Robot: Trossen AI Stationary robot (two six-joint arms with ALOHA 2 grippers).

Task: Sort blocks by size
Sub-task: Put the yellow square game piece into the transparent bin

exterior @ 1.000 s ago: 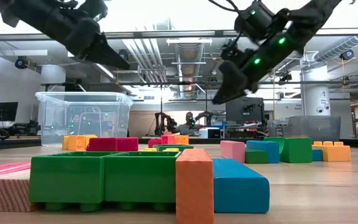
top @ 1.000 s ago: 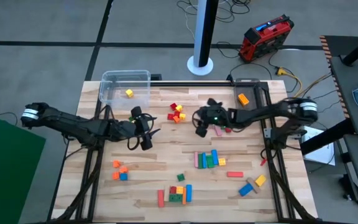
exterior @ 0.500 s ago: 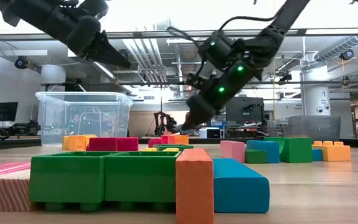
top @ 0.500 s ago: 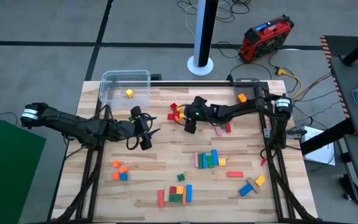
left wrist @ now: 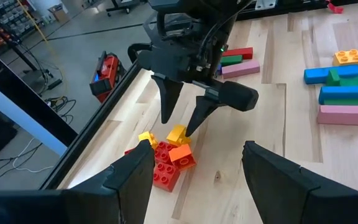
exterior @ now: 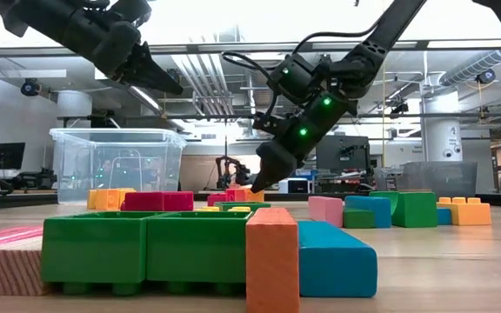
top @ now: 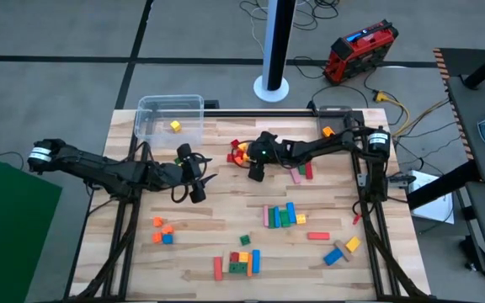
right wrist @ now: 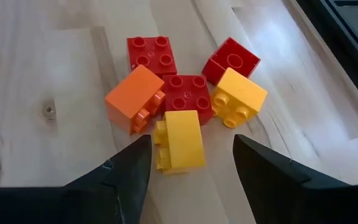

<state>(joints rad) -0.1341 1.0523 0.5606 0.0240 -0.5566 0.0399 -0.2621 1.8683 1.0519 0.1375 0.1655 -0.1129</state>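
High view, cluster: small cubes [top: 240, 151] lie in a tight heap on the counter [top: 217, 210], near the clear tub [top: 168, 115].
High view, right tool: right tool [top: 256, 169] hangs just beside the heap; left tool [top: 194, 174] waits well apart from it.
Low view, right tool: tip points down at the heap, fingers spread.
Low view, other blocks: green bricks [exterior: 142, 250] and an orange bar [exterior: 272, 258] stand near the camera, far from the heap.
Left wrist view, left tool: its fingers [left wrist: 132, 174] stand spread, empty.
Right wrist view, target: yellow cube [right wrist: 180, 141] sits between the spread fingers [right wrist: 124, 169].
Handling: likely light, rigid, slick plastic; pinch its flat sides.
Obstacle: orange cube [right wrist: 132, 98] and red cube [right wrist: 188, 96] touch it; a finger may nudge them.
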